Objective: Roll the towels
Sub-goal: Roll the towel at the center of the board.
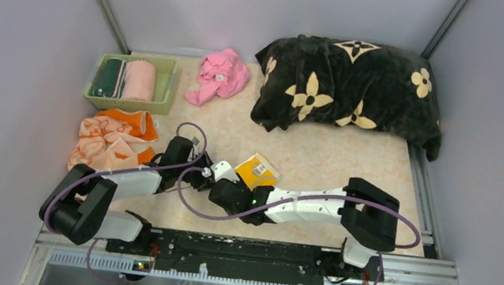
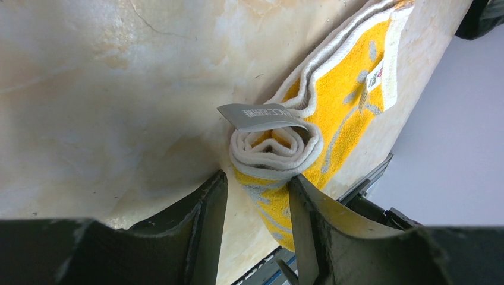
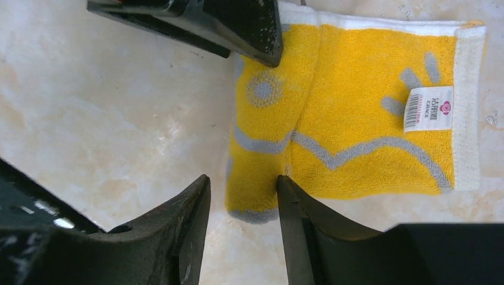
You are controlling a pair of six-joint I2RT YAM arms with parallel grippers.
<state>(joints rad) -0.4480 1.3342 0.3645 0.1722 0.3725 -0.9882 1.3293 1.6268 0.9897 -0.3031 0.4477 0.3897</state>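
Left gripper (image 2: 257, 178): fingers stand apart, astride one end of the rolled part of the yellow towel (image 2: 350, 89). One finger touches the cloth and beside the other a strip of table shows, so no pinch as far as I can see. Right gripper (image 3: 241, 181): also spread, fingers on both sides of the same roll at its other end, w/ a clear gap on one side, holding nothing.

The yellow towel lies on the table (image 1: 346, 168) near the arms, btw. the two wrists. Only a short part at one end is rolled. The bigger part, w/ the barcode label (image 3: 428, 108), is flat. So this towel is begun, not finished, in my judgement.

Left of it the peach towel (image 1: 110, 137) is a crumpled heap, not rolled at all. Behind that the basket (image 1: 128, 105) holds a dark green roll (image 1: 108, 77) and a pink roll (image 1: 139, 79). A pink cloth (image 1: 221, 74) lies bunched near the black blanket (image 1: 352, 89); if it belongs to the job I cannot tell.

Left to do: complete this roll, then the peach one.
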